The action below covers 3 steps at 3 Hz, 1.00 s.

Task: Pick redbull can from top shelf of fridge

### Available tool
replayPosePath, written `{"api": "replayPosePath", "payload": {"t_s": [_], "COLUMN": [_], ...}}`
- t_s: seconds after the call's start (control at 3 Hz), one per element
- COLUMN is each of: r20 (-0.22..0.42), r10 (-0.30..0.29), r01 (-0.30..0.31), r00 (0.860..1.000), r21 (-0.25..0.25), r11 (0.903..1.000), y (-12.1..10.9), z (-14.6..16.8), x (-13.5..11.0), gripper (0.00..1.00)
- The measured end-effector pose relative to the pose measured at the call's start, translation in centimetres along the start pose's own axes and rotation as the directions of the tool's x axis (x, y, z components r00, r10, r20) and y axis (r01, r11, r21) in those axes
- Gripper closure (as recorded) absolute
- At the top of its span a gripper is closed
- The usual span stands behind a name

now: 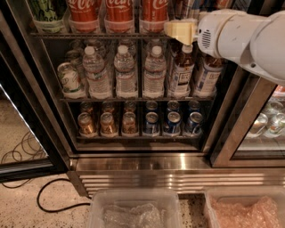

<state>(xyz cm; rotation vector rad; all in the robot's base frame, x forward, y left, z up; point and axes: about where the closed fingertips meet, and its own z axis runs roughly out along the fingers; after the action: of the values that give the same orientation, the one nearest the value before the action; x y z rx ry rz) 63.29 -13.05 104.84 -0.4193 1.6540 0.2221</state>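
Note:
The fridge (53, 133) stands open with wire racks of drinks. The top shelf (98, 34) runs across the top of the view and holds red Coca-Cola cans (119, 13) and a green can (46, 13). To their right, at the top edge, blue and silver can panels (189, 8) show only partly, likely the redbull can. My gripper (179, 30), pale yellow at its tip on a white arm (240, 38), hangs at the front rail of the top shelf, just below those panels and right of the cola cans.
The middle rack holds water bottles (125, 73) and brown bottles (181, 73). The bottom rack holds gold cans (108, 124) and short blue cans (173, 122). Two clear plastic bins (133, 211) sit on the floor in front. A black cable (49, 196) lies at left. A glass door (254, 129) stands at right.

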Motion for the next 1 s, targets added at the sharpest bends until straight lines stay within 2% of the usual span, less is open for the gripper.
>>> {"api": "replayPosePath", "payload": {"t_s": [0.33, 0.67, 1.0], "r20": [0.005, 0.034, 0.036], "r10": [-0.006, -0.030, -0.028], "r01": [0.006, 0.029, 0.027], "r00": [1.000, 0.999, 0.999], "r21": [0.012, 0.039, 0.040], "r11": [0.9999, 0.9988, 0.9988], "y": [-0.8, -2.4, -2.4], "z": [0.7, 2.0, 2.1], "x": [0.0, -1.2, -1.2], "gripper": [0.29, 0.29, 0.30]}}
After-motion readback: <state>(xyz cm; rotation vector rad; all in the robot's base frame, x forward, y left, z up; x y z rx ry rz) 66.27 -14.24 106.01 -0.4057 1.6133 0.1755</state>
